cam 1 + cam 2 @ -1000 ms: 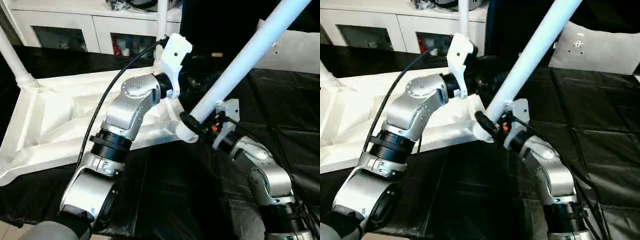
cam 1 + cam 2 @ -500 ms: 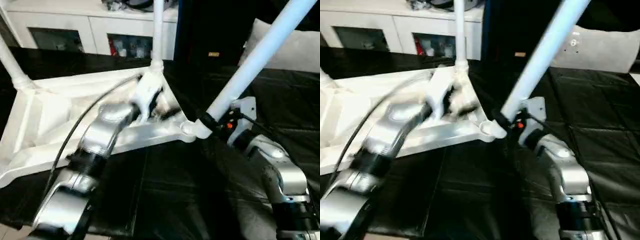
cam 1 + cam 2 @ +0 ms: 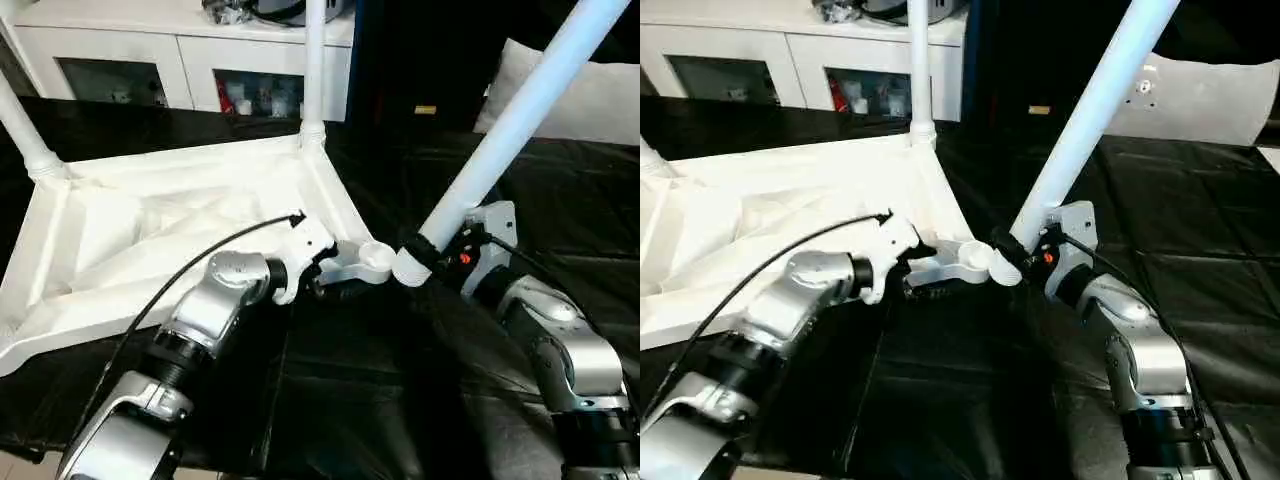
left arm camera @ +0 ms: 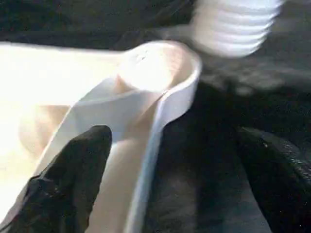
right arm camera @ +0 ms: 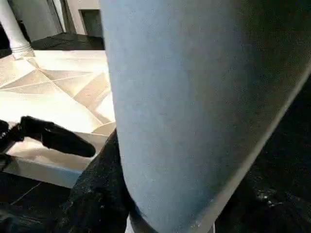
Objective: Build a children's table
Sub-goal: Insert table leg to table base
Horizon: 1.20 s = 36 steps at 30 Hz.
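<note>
1. Three legs [image 3: 313, 70] stand in the upturned tabletop [image 3: 150, 240] on black sheeting.
2. My left gripper [image 3: 318, 275] spreads wide astride its near rim beside the empty corner socket [image 3: 375, 258].
3. My right gripper [image 3: 425, 255] clamps a tilted leg [image 3: 500, 130], threaded end at that socket.

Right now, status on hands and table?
Left hand open, straddling white plastic tabletop rim by empty corner socket. Right hand shut on white tube leg, tip beside socket. Nothing blocking.
</note>
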### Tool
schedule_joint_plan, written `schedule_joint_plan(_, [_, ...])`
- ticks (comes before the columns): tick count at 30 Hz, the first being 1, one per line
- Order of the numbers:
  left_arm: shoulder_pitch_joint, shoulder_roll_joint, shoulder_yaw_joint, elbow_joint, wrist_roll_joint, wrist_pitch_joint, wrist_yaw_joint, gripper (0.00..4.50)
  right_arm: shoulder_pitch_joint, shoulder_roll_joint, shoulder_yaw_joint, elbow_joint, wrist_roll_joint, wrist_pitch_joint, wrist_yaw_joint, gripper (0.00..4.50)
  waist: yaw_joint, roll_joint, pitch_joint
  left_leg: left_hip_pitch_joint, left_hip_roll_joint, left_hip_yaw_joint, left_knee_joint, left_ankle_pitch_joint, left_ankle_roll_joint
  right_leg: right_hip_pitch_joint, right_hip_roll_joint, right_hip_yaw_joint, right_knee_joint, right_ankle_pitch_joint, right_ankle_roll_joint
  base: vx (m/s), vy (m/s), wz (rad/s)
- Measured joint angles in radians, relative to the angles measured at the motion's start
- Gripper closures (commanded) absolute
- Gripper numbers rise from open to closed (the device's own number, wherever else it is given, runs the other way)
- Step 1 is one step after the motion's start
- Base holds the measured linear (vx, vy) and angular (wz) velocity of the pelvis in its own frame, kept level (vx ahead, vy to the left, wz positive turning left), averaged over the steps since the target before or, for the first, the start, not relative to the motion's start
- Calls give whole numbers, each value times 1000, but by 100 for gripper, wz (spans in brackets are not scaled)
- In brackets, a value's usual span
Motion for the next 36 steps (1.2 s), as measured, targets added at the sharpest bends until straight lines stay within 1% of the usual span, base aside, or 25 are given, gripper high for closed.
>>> schedule_joint_plan(3, [-13, 3, 7, 43, 2, -31, 12, 57, 3, 0, 4, -3, 0, 1, 0, 263, 1, 0, 0, 0, 0, 0, 0, 0, 0, 0, 0, 0, 0, 0, 0, 0, 0, 0])
schedule_joint_plan(8, [-31, 13, 13, 75, 6, -41, 5, 91, 5, -1, 5, -10, 0, 3, 7, 263, 2, 0, 0, 0, 0, 0, 0, 0, 0, 0, 0, 0, 0, 0, 0, 0, 0, 0])
schedule_joint_plan(11, [-42, 13, 20, 92, 4, -40, -7, 125, 5, -3, 5, -10, 0, 9, 7, 263, 2, 0, 0, 0, 0, 0, 0, 0, 0, 0, 0, 0, 0, 0, 0, 0, 0, 0])
schedule_joint_plan(15, [-68, 18, 18, 130, 6, -41, -33, 140, 5, -6, 6, -10, 0, 11, 9, 263, 2, 0, 0, 0, 0, 0, 0, 0, 0, 0, 0, 0, 0, 0, 0, 0, 0, 0])
schedule_joint_plan(16, [-70, 20, 17, 134, 8, -41, -39, 160, 5, -6, 6, -10, 0, 11, 9, 263, 3, 0, 0, 0, 0, 0, 0, 0, 0, 0, 0, 0, 0, 0, 0, 0, 0, 0])
schedule_joint_plan(19, [-75, 22, 13, 140, 10, -41, -52, 182, 5, -6, 6, -10, 0, 11, 10, 263, 2, 0, 0, 0, 0, 0, 0, 0, 0, 0, 0, 0, 0, 0, 0, 0, 0, 0])
schedule_joint_plan(20, [-77, 23, 11, 143, 13, -42, -59, 203, 5, -6, 6, -10, 0, 11, 11, 263, 3, 0, 0, 0, 0, 0, 0, 0, 0, 0, 0, 0, 0, 0, 0, 0, 0, 0])
schedule_joint_plan(23, [-85, 25, 7, 156, 20, -55, -77, 215, 5, -8, 7, -10, 0, 11, 16, 263, 3, 0, 0, 0, 0, 0, 0, 0, 0, 0, 0, 0, 0, 0, 0, 0, 0, 0])
schedule_joint_plan(26, [-98, 27, -3, 174, 28, -65, -92, 248, 5, -12, 7, -10, 0, 11, 23, 263, 3, 0, 0, 0, 0, 0, 0, 0, 0, 0, 0, 0, 0, 1, 0, 0, 0, 0])
schedule_joint_plan(28, [-101, 27, -6, 179, 31, -70, -95, 248, 6, -15, 7, -10, 0, 11, 25, 263, 3, 0, 0, 0, 0, 0, 0, 0, 0, 0, 0, 0, 0, 1, 0, 0, 0, 0])
schedule_joint_plan(31, [-107, 29, -15, 183, 46, -74, -109, 280, 6, -15, 7, -10, 0, 11, 27, 263, 3, 1, 0, 0, 0, 0, 0, 0, 0, 0, 0, 0, 0, 1, 0, 0, 0, 0])
schedule_joint_plan(35, [-111, 28, -19, 192, 57, -83, -112, 305, 9, -15, 8, -10, -2, 11, 28, 263, 3, 1, -1, 0, 0, 0, 0, 0, 0, 0, 0, 0, 0, 1, 0, 0, 0, 0])
schedule_joint_plan(36, [-112, 27, -19, 194, 57, -84, -112, 318, 11, -15, 9, -10, -3, 11, 28, 263, 3, 1, -1, 0, 0, 0, 0, 0, 0, 1, 0, 0, 0, 1, 0, 0, 0, 0])
